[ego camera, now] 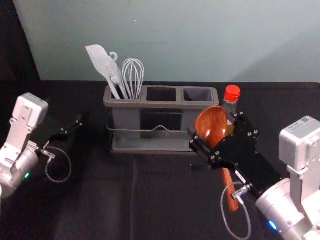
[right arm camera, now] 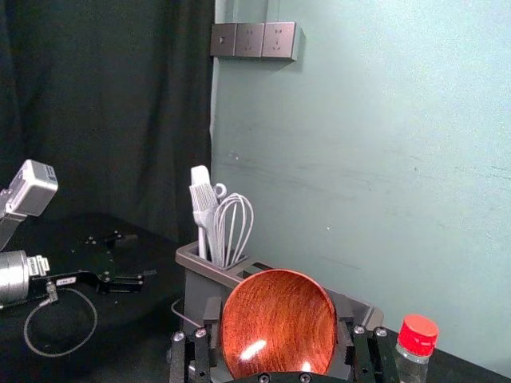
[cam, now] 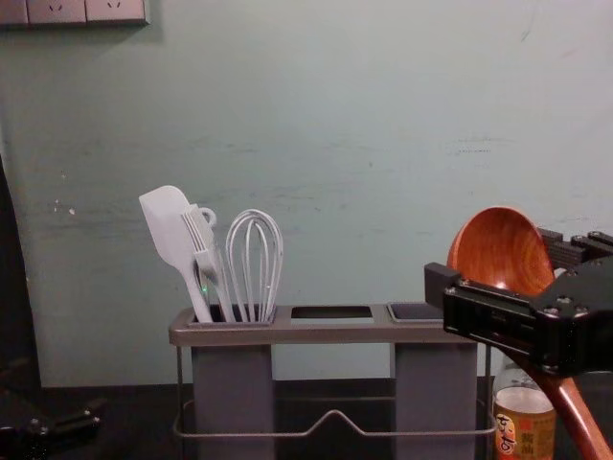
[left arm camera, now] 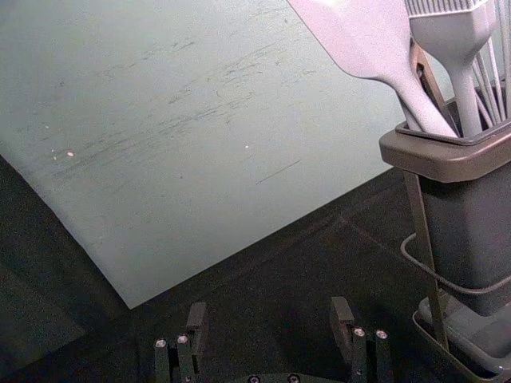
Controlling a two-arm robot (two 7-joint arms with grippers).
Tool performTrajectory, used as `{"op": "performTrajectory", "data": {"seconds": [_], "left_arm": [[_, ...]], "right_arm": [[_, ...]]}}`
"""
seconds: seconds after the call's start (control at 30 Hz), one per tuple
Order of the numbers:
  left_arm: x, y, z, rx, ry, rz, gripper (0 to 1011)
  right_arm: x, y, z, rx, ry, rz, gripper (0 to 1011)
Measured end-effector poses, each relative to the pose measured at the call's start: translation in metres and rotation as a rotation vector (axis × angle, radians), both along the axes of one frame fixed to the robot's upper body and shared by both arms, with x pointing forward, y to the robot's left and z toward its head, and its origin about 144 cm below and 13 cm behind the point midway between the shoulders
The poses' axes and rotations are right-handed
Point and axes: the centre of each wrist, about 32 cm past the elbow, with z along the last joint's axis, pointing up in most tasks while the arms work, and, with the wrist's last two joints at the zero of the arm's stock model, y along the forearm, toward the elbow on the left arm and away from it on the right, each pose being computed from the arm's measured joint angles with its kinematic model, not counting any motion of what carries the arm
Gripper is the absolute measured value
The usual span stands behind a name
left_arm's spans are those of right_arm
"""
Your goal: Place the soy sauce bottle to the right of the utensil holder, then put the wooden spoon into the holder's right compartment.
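Observation:
In the head view my right gripper [ego camera: 216,134] holds the wooden spoon [ego camera: 211,123] by its bowl, in front of the holder's right end, handle slanting down. The right wrist view shows the bowl [right arm camera: 278,323] between the fingertips of my right gripper [right arm camera: 278,327]. The grey utensil holder [ego camera: 160,105] has white utensils [ego camera: 131,80] in its left compartment; its middle and right ones look empty. The soy sauce bottle [ego camera: 230,100] stands right of the holder, partly hidden by the right gripper. My left gripper [ego camera: 71,129], also in its wrist view [left arm camera: 269,319], is open, left of the holder.
A pale wall [ego camera: 175,40] rises behind the black-covered table [ego camera: 100,200]. In the right wrist view, a black curtain [right arm camera: 112,120] hangs beside the wall, with socket plates [right arm camera: 255,40] above the holder.

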Motion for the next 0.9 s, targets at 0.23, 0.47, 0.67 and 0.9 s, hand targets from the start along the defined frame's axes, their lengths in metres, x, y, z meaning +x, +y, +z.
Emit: {"op": "performTrajectory", "data": {"seconds": [0.23,0.47,0.67,0.9], "left_arm": [[0.0,0.0,0.0,0.0,0.0,0.0,1000],[0.0,0.0,0.0,0.0,0.0,0.0,1000],[0.0,0.0,0.0,0.0,0.0,0.0,1000],[0.0,0.0,0.0,0.0,0.0,0.0,1000]], "right_arm": [[0.0,0.001,0.001,-0.002,0.003,0.0,837],[0.0,0.001,0.001,-0.004,0.006,-0.001,837],[0.0,0.001,0.001,-0.005,0.006,-0.001,838],[0.022,0.004,0.017,0.006,-0.088,0.002,838]]}}
